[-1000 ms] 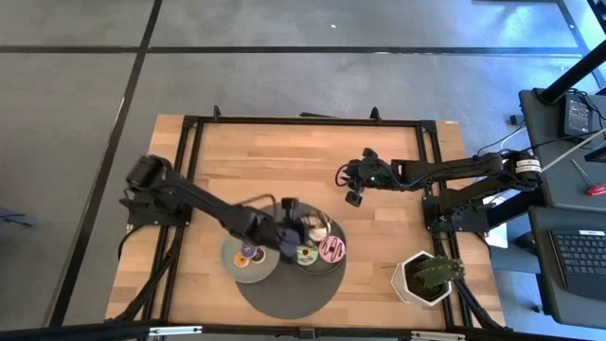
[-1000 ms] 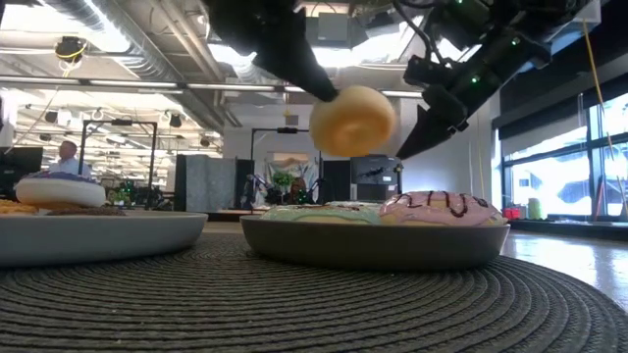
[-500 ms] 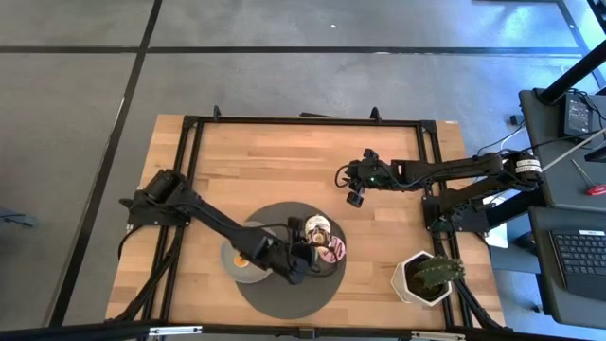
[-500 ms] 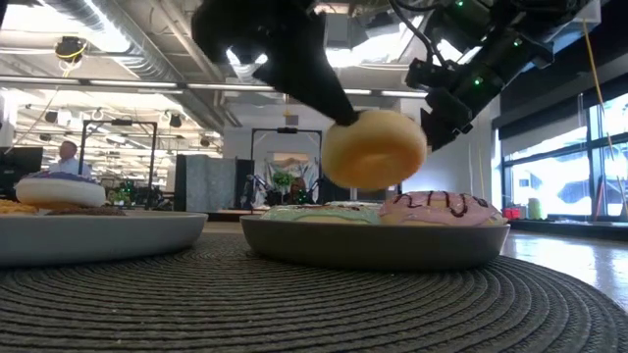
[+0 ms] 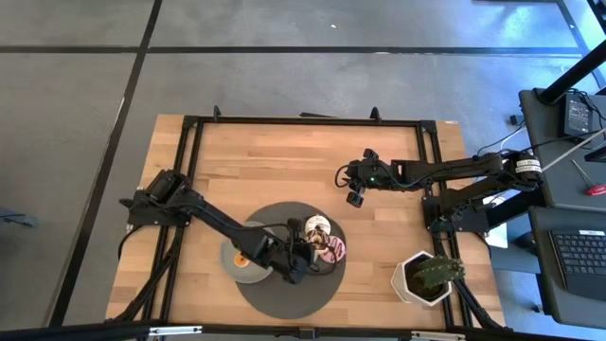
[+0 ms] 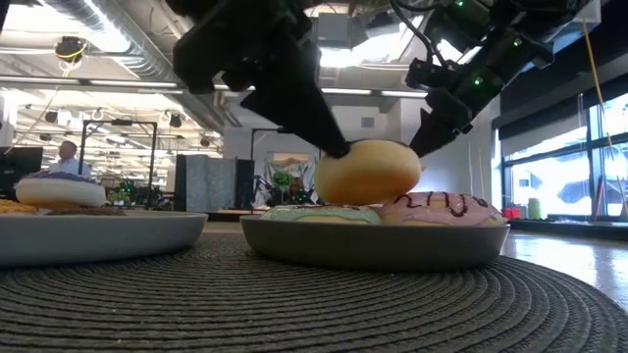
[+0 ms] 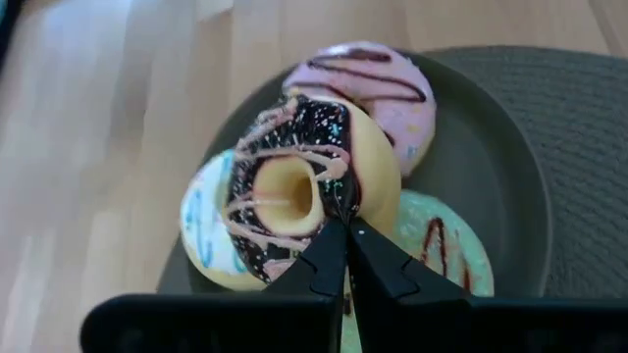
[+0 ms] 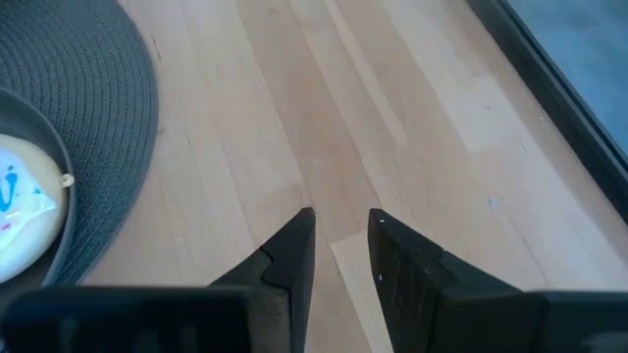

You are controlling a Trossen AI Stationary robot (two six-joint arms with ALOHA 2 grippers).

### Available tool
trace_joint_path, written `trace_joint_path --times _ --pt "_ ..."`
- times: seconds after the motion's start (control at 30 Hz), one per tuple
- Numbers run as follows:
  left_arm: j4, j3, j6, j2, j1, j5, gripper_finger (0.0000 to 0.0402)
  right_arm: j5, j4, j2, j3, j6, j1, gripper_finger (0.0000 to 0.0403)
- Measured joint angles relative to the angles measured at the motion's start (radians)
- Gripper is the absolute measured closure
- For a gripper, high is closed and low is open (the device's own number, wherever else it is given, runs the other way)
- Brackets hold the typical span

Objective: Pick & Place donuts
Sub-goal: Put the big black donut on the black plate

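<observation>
Bench: wooden bench (image 5: 284,156), round dark woven mat (image 5: 284,296).
Left claw (image 7: 345,227): pinched on chocolate-iced donut with pink drizzle (image 7: 304,186), resting on donuts in grey plate (image 7: 491,127).
Right claw (image 8: 339,230): slightly parted, empty, above bench.

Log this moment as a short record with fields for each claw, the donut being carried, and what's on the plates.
left claw: shut on chocolate-iced donut, pinching its outer edge
carried donut: low over right plate, resting on or just above the others
right plate contents: pink donut, green donut, blue-and-white donut
left plate: purple-topped donut
right claw: open, empty, over bare table
under plates: woven mat
</observation>
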Motion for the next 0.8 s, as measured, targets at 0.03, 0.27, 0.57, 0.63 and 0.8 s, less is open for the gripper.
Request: trace_joint_path --times 0.03,0.27,0.57,0.63,0.8 --pt "-0.002 -0.001 -0.009 0.000 0.001 0.009 0.0396 0.000 0.000 0.000 0.000 -0.002 0.000 0.0302" --pt "0.003 -0.001 -0.057 0.000 0.014 0.031 0.0383 0.000 0.000 0.000 0.000 -0.003 0.000 0.0302" --pt "-0.001 -0.001 -0.056 0.000 0.030 0.145 0.0363 0.000 0.000 0.000 0.000 -0.004 0.000 0.0302" --pt "-0.008 -0.001 -0.056 0.000 0.030 0.151 0.0357 0.000 0.000 0.000 0.000 -0.004 0.000 0.0302" --pt "-0.010 -0.001 -0.053 -0.009 0.030 0.147 0.0341 0.000 -0.008 0.000 0.000 -0.003 0.000 0.0302"
